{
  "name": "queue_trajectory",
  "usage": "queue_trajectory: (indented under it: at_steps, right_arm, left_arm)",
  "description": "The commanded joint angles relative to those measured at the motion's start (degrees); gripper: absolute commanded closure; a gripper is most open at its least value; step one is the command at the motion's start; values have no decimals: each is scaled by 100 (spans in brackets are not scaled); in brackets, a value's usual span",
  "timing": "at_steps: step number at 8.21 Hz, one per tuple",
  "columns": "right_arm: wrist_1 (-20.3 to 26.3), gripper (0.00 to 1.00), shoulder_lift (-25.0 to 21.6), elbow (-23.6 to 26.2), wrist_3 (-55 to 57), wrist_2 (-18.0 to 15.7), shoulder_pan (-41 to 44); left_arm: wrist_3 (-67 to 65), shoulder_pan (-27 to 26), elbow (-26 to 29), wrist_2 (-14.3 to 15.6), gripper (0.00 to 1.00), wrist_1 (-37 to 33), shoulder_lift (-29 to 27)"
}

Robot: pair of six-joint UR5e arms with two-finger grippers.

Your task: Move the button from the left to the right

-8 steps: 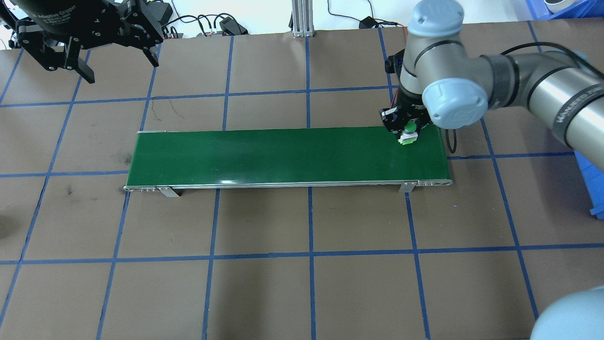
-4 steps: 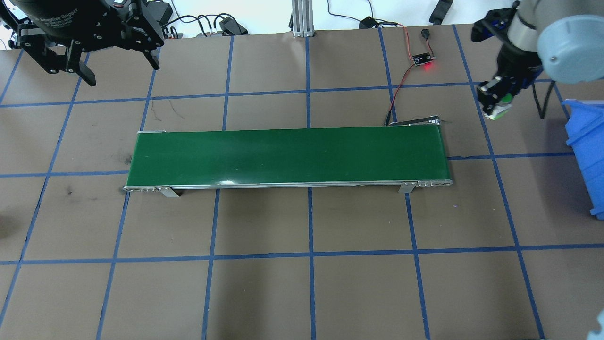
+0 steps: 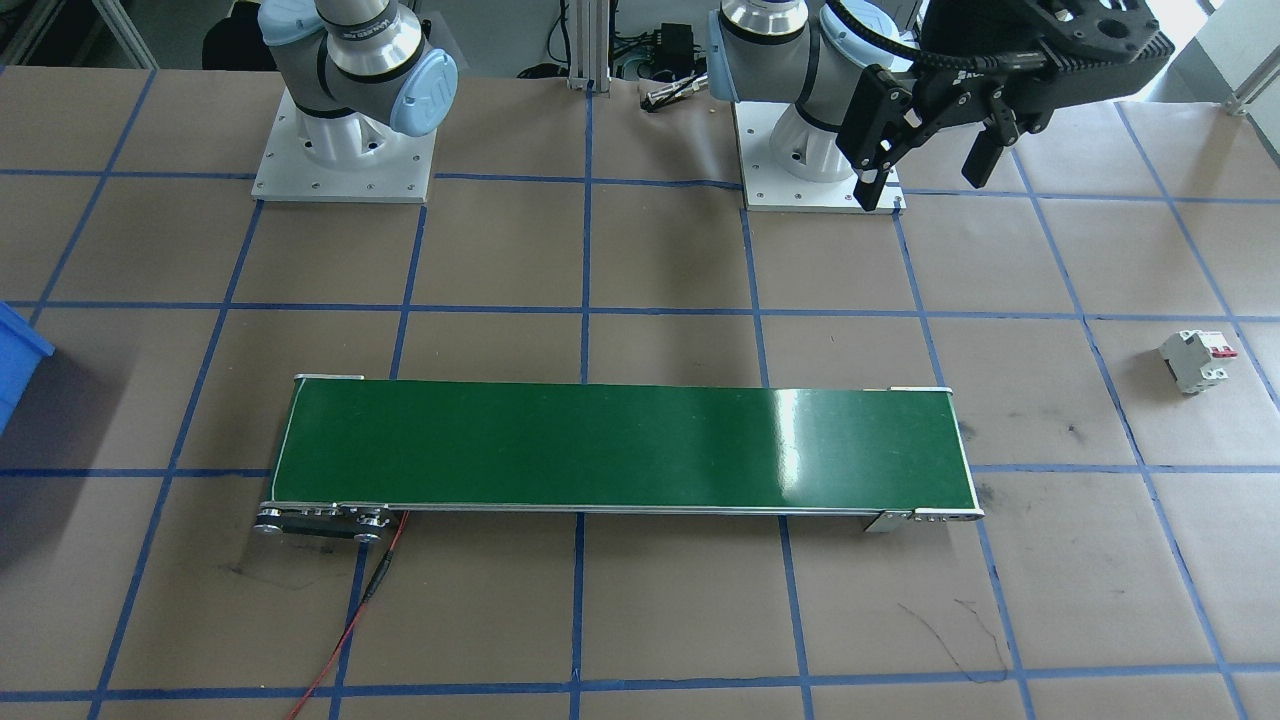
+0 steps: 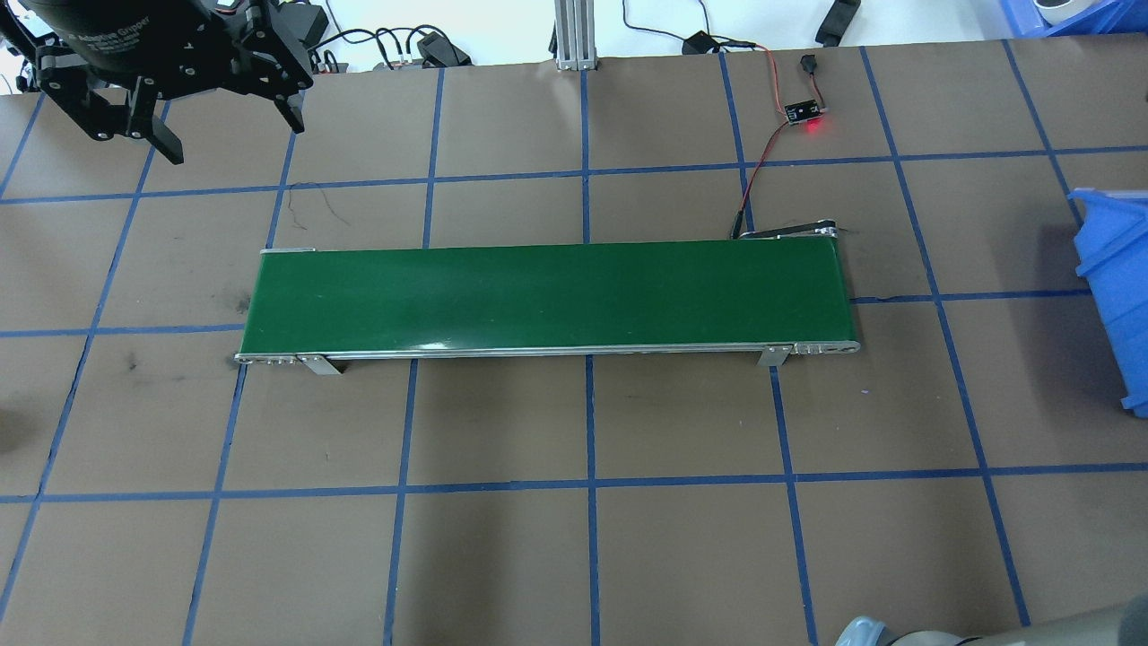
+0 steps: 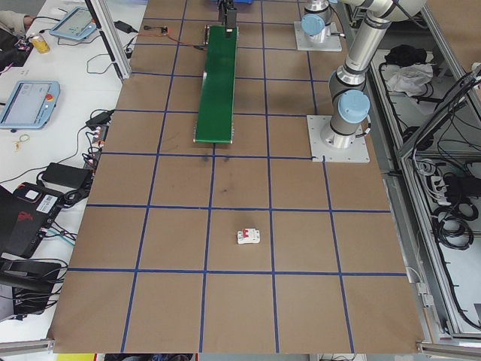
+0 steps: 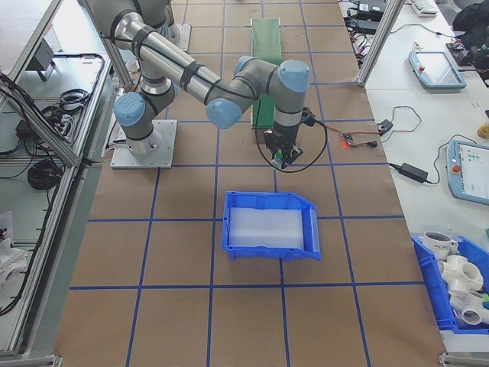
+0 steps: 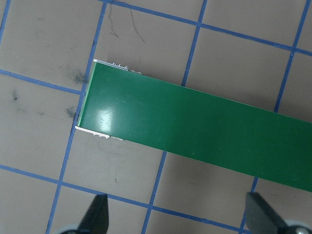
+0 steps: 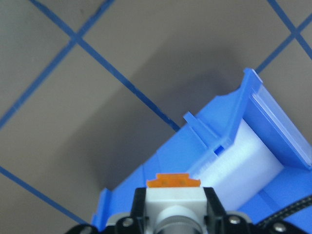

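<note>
Gripping button (image 8: 173, 200), right tool (image 8: 174, 214) hangs just outside blue bin (image 8: 229, 146) rim; left tool (image 4: 193, 85) open, well apart from bin.

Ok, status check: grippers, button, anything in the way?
Left gripper open, parked high. Right gripper shut on button, near the blue bin. Nothing between them.

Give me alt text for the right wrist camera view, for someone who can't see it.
The right pincer, at the bottom edge, grips the button, its orange base pointing up in the picture. Beyond it is the near wall of a blue bin with a white lining, on brown table marked by blue tape lines.
</note>
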Motion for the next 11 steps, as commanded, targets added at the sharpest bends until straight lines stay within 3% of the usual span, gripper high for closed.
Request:
queue_trajectory:
  at_steps: [1, 2, 4, 5, 6, 7, 8, 11]
  right_arm:
    - [-1038, 99, 705, 15, -2592, 504, -1141]
    - [-1548, 97, 1196, 15, -3490, 821, -1405]
    - [-1763, 92, 1709, 50, -4103, 991, -1513]
    - [-1764, 77, 1763, 76, -4262, 1035, -1513]
    - [-1764, 42, 1781, 85, -4272, 1035, -1513]
    - [-1755, 13, 1764, 85, -4272, 1035, -1513]
    - [-1755, 0, 1746, 85, -4264, 1035, -1513]
    - [-1606, 0, 1178, 85, -3584, 1018, -1522]
  left_arm:
    - [8, 0, -5, -1, 0, -5, 10]
    - [-1, 0, 4, -1, 0, -5, 10]
    - [-1, 0, -5, -1, 0, -14, 10]
    - [-10, 0, -5, -1, 0, -14, 10]
    - [-10, 0, -5, -9, 0, -14, 1]
    - [-10, 0, -5, -9, 0, -14, 1]
    - [-10, 0, -5, -1, 0, -22, 10]
    - [-1, 0, -14, -1, 0, -22, 10]
